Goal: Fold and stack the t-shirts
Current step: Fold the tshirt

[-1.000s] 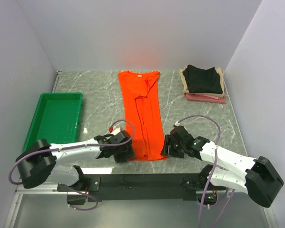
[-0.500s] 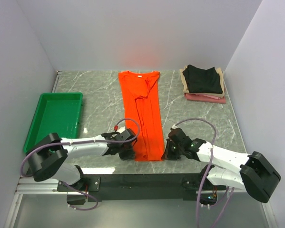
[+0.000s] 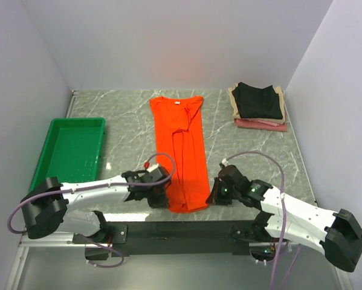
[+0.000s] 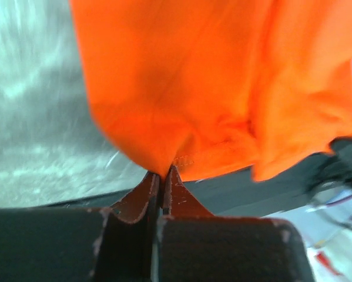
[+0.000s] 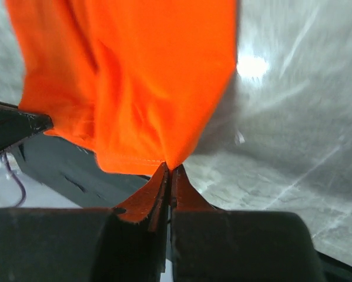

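Observation:
A long bright orange t-shirt (image 3: 182, 145) lies folded lengthwise down the middle of the table, collar at the far end. My left gripper (image 3: 161, 198) is shut on its near left hem corner, and the left wrist view shows the orange t-shirt (image 4: 217, 88) pinched at my left gripper (image 4: 163, 171) tips. My right gripper (image 3: 214, 194) is shut on the near right corner; the right wrist view has the orange t-shirt (image 5: 128, 82) rising from my right gripper (image 5: 170, 168). The near hem is lifted and bunched. Folded black, beige and pink t-shirts (image 3: 258, 104) are stacked at the far right.
A green plastic tray (image 3: 54, 158) lies along the left side of the table. The black mounting rail (image 3: 181, 229) runs along the near edge below the shirt's hem. Walls close in the table on three sides.
Both grippers closed on the orange shirt's near corners. The hem has since lifted and bunched, and the shirt has drawn slightly toward the near edge.

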Robot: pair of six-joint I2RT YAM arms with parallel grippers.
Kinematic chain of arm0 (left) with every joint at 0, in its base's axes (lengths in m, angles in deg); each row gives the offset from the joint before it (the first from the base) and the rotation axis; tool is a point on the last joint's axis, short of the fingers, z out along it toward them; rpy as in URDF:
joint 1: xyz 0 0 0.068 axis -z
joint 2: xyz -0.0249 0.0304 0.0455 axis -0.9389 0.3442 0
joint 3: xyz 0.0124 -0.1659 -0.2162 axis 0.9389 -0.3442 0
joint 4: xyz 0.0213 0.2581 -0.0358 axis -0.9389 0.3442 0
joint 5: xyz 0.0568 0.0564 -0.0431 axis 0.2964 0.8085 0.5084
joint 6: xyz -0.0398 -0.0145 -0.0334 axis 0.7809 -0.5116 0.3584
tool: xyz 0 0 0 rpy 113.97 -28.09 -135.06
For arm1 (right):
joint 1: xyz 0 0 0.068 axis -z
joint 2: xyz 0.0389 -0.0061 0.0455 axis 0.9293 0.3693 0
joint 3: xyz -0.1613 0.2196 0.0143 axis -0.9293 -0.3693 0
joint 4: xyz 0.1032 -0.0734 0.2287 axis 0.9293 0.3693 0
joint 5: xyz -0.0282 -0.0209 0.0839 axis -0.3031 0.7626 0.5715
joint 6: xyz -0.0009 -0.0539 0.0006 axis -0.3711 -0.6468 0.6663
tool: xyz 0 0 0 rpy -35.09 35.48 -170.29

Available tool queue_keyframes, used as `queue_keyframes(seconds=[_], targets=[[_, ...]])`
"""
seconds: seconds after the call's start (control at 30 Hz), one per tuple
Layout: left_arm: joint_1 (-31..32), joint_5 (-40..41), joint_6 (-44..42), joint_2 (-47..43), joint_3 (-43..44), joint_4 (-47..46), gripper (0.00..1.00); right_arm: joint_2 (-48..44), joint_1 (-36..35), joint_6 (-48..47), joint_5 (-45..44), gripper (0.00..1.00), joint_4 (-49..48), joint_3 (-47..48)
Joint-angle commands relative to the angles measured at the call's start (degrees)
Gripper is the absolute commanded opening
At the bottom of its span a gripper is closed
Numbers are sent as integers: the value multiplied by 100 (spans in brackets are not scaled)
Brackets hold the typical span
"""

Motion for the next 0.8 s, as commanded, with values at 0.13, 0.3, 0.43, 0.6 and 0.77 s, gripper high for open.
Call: queue_keyframes(seconds=[0.13, 0.3, 0.43, 0.6, 0.77], targets=[[-1323, 325, -1058, 84, 723, -435, 1, 688, 515, -685, -1313, 0, -53, 1471], [-1886, 439, -1508, 558, 1356, -790, 0, 1391, 1044, -1221, -1224, 0, -783, 2165], [-2387, 342, -1885, 1138, 2023, -842, 1, 2112, 1290, -1660, -1435, 0, -889, 2894], [-2853, 342, -2176, 1718, 2674, -922, 1, 3131, 1737, -1836, -1359, 0, -949, 3730], [-3178, 227, -2291, 2193, 2991, -1133, 1, 4018, 1940, -2048, -1005, 0, -872, 4537]])
